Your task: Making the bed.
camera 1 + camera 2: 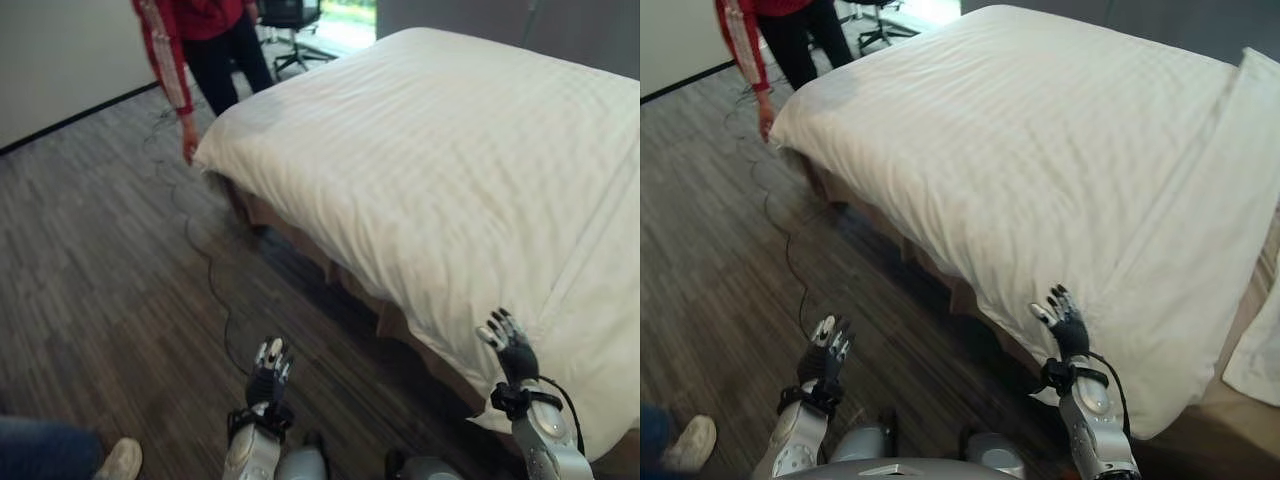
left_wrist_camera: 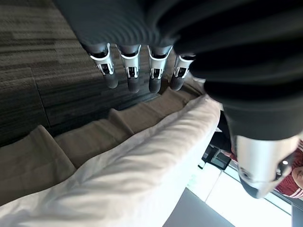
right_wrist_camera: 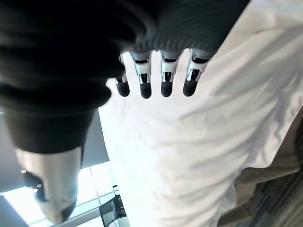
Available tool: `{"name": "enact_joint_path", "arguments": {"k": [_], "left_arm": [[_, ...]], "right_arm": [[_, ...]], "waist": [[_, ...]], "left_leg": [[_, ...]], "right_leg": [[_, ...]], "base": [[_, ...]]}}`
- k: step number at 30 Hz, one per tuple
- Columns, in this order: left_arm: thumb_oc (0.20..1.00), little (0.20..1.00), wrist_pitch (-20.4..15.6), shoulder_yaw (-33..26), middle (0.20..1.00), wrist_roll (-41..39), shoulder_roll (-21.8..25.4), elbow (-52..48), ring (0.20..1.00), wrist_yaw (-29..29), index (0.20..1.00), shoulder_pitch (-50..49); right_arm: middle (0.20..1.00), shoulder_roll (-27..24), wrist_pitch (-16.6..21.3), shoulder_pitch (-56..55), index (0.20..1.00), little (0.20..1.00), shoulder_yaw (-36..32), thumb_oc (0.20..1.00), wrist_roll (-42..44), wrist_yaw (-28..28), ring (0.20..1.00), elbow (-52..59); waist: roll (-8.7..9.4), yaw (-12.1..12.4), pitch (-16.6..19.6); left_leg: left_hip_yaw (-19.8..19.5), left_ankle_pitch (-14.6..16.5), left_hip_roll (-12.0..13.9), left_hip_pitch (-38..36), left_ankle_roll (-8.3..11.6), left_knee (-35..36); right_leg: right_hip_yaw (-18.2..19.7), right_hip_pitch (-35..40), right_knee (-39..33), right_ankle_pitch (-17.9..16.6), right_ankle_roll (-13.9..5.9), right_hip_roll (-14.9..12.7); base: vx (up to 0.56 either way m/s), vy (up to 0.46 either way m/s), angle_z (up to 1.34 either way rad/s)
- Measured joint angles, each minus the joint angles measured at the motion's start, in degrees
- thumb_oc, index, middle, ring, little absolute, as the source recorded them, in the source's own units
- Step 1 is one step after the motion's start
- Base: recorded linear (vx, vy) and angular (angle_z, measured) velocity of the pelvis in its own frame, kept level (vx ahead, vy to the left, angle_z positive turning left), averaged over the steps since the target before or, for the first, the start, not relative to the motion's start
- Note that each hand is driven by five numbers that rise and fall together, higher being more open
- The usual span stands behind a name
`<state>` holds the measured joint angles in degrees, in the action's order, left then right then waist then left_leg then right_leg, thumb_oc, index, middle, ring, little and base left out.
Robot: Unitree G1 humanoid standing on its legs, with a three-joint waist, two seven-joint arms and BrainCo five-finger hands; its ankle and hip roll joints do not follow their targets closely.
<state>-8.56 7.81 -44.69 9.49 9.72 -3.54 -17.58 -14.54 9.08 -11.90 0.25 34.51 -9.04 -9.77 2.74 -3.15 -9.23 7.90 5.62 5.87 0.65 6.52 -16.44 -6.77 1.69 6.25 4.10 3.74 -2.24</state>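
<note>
While both hands hang free of the bedding, here is how things stand:

Duvet: the white duvet (image 1: 450, 170) covers the bed (image 1: 300, 238) and fills the upper right and centre of the left eye view, its near edge running diagonally from upper left to lower right of the frame.

Right hand: the right hand (image 1: 512, 346) stands at the lower right, raised against the overhanging edge of the duvet; its fingers (image 3: 163, 80) are straight and spread, holding nothing. Whether the tips touch the cloth I cannot tell.

Left hand: the left hand (image 1: 269, 376) shows at the lower centre over the floor (image 1: 110, 290), well apart from the bed; its fingers (image 2: 130, 71) are straight too, empty.

Key relation: the duvet lies up and to the right of both hands, and the right hand is plainly the nearer. I judge any tug or smoothing would fall to it first, working along that diagonal edge.

Duvet's look: faintly striped, mostly smooth on top, with soft creases where it drapes over the side and a lighter folded band at the far right.

Under the edge: the tan bed base (image 2: 85, 137) shows below the overhang.

Person: a person in a red top (image 1: 195, 45) stands at the upper left, by the far corner.
</note>
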Motion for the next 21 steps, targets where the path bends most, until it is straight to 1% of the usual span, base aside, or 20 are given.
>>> {"name": "enact_joint_path", "arguments": {"k": [1, 2, 3, 4, 5, 6, 8, 9, 10, 11, 12, 16, 17, 18, 21], "left_arm": [[1.000, 1.000, 0.0, -0.1, 1.000, 0.0, 0.0, -0.5, 1.000, 0.2, 1.000, -0.2], [1.000, 1.000, 0.1, -0.3, 1.000, 0.1, -0.1, -0.7, 1.000, 0.6, 1.000, 0.5], [1.000, 1.000, 0.2, -0.2, 1.000, 0.2, -0.7, -1.4, 1.000, 0.9, 1.000, 1.4], [1.000, 1.000, 0.2, -0.3, 1.000, 0.3, -1.0, -2.2, 1.000, 1.1, 1.000, 1.7], [1.000, 1.000, 0.2, -0.5, 1.000, 0.5, -0.4, -3.3, 1.000, 1.2, 1.000, 1.9], [1.000, 1.000, 0.2, -0.7, 1.000, 0.5, 0.0, -3.7, 1.000, 1.2, 1.000, 1.9], [1.000, 1.000, 0.4, -0.8, 1.000, 0.7, 0.7, -3.8, 1.000, 1.1, 1.000, 1.8], [1.000, 1.000, 0.4, -0.8, 1.000, 0.9, 0.9, -3.9, 1.000, 1.1, 1.000, 2.0], [1.000, 1.000, 0.4, -0.8, 1.000, 1.0, 1.1, -3.9, 1.000, 1.1, 1.000, 2.0], [1.000, 1.000, 0.4, -0.8, 1.000, 1.0, 1.4, -3.9, 1.000, 1.1, 1.000, 1.9], [1.000, 1.000, 0.4, -1.0, 1.000, 1.0, 1.7, -3.9, 1.000, 1.1, 1.000, 1.9], [1.000, 1.000, 0.4, -1.5, 1.000, 1.8, 2.0, -3.9, 1.000, 0.8, 1.000, 1.6], [1.000, 1.000, 0.3, -1.6, 1.000, 2.7, 2.0, -3.9, 1.000, 0.7, 1.000, 1.6], [1.000, 1.000, 0.3, -1.5, 1.000, 3.2, 2.0, -3.9, 1.000, 0.6, 1.000, 1.6], [1.000, 1.000, 0.3, -1.4, 1.000, 3.2, 1.9, -3.9, 1.000, 0.3, 1.000, 2.0]], "right_arm": [[1.000, -0.2, 0.2, 0.2, 1.000, 1.000, 0.4, 1.000, 0.5, -0.3, 1.000, 0.1], [1.000, -0.4, 0.5, 0.7, 1.000, 1.000, 0.4, 1.000, 1.8, -0.2, 1.000, 0.8], [1.000, -0.8, 0.5, 0.5, 1.000, 1.000, 0.1, 1.000, 2.0, -0.2, 1.000, 1.4], [1.000, -1.0, 0.5, 1.0, 1.000, 1.000, 0.4, 1.000, 1.9, -0.1, 1.000, 1.5], [1.000, 0.3, 0.3, 2.4, 1.000, 1.000, 1.6, 1.000, 1.9, 0.1, 1.000, 0.4], [1.000, 1.2, 0.3, 3.0, 1.000, 1.000, 2.9, 1.000, 1.9, 0.2, 1.000, 0.4], [1.000, 3.2, 0.3, 3.1, 1.000, 1.000, 5.1, 1.000, 2.0, 0.4, 1.000, 0.4], [1.000, 3.8, 0.3, 2.4, 1.000, 1.000, 5.8, 1.000, 2.0, 0.9, 1.000, 0.5], [1.000, 3.7, 0.2, 2.1, 1.000, 1.000, 6.4, 1.000, 1.9, 0.8, 1.000, 0.6], [1.000, 3.1, -0.1, 1.9, 1.000, 1.000, 7.4, 1.000, 1.7, 1.1, 1.000, 1.3], [1.000, 2.2, -0.3, 1.3, 1.000, 1.000, 7.7, 1.000, 1.1, 2.0, 1.000, 2.5], [1.000, 0.9, -0.4, -0.9, 1.000, 1.000, 6.2, 1.000, -5.7, 2.1, 1.000, 3.4], [1.000, 0.8, -0.5, -1.2, 1.000, 1.000, 5.9, 1.000, -6.2, 2.0, 1.000, 3.4], [1.000, 0.8, -0.6, -2.0, 1.000, 1.000, 5.4, 1.000, -7.7, 2.0, 1.000, 3.3], [1.000, 0.8, -1.0, -2.0, 1.000, 1.000, 5.3, 1.000, -7.7, 2.0, 1.000, 3.2]], "waist": [[-0.49, 0.1, 0.6], [-2.65, -2.0, 1.6], [-4.31, -2.9, 2.1], [-6.52, -2.0, 2.4], [-6.63, -0.7, 2.0], [-6.67, -0.7, 2.3], [-5.74, -0.1, 2.3], [-5.04, -0.1, 2.3], [-4.60, 0.0, 2.6], [-4.34, 0.0, 2.6], [-4.08, 0.0, 2.7], [-3.63, 0.0, 2.9], [-3.64, -0.2, 2.8], [-3.48, -1.0, 2.9], [-3.44, -1.5, 2.9]], "left_leg": [[1.2, 0.3, 0.5, -2.6, 0.01, 1.4], [3.9, 0.8, 0.7, -5.4, 0.89, 8.3], [3.6, -0.2, 0.0, -7.3, -0.05, 14.4], [2.7, -1.3, -0.3, -8.5, -1.88, 17.3], [2.5, -1.9, -0.5, -9.9, -3.01, 21.7], [2.1, -2.2, -0.9, -9.8, -3.43, 21.5], [2.3, -2.4, -1.9, -9.6, -4.01, 21.2], [2.2, -2.5, -2.8, -9.5, -4.52, 21.2], [2.4, -2.7, -3.3, -9.2, -4.92, 21.2], [2.6, -2.8, -3.7, -8.9, -5.30, 21.2], [3.0, -3.3, -4.2, -8.6, -5.90, 21.2], [4.0, -3.4, -5.0, -8.8, -6.39, 21.2], [4.0, -3.4, -5.1, -8.9, -6.43, 21.2], [4.0, -3.4, -5.2, -9.0, -6.45, 21.2], [4.4, -3.4, -5.2, -9.1, -6.50, 21.3]], "right_leg": [[-1.0, -0.8, 0.4, 0.0, -0.01, 0.2], [-5.6, -0.5, -1.7, -0.9, -0.86, 0.4], [-8.1, -1.1, -2.4, -1.3, -1.31, 0.8], [-8.4, -1.8, -2.2, -1.7, -1.77, 1.6], [-8.5, -2.5, -1.9, -1.9, -2.87, 1.6], [-8.5, -2.4, -2.2, -2.1, -3.45, 1.1], [-8.1, -2.6, -2.2, -2.7, -4.24, 0.1], [-7.1, -2.8, -2.1, -3.1, -4.73, -0.6], [-6.5, -3.4, -2.0, -3.4, -4.72, -0.9], [-5.8, -3.8, -2.1, -3.9, -5.15, -1.1], [-5.3, -4.4, -2.2, -4.5, -5.33, -1.6], [-3.9, -4.0, -4.2, -6.3, -5.92, -2.0], [-3.9, -3.5, -4.8, -6.8, -6.04, -1.9], [-3.8, -2.8, -6.0, -7.5, -6.02, -1.9], [-3.4, -2.3, -7.4, -8.4, -6.11, -1.6]], "base": [[-0.10, 0.103, 1.53], [-0.03, 0.057, 1.57], [0.00, 0.077, 1.46], [0.00, 0.092, 0.68], [0.00, 0.125, 0.22], [-0.01, 0.080, 0.11], [-0.03, 0.099, 0.02], [-0.06, 0.153, -0.01], [-0.05, 0.108, -0.05], [-0.05, 0.107, -0.14], [-0.04, 0.103, -0.13], [-0.02, 0.089, -0.14], [-0.02, 0.085, -0.06], [-0.02, 0.056, -0.01], [-0.01, 0.034, -0.10]]}}
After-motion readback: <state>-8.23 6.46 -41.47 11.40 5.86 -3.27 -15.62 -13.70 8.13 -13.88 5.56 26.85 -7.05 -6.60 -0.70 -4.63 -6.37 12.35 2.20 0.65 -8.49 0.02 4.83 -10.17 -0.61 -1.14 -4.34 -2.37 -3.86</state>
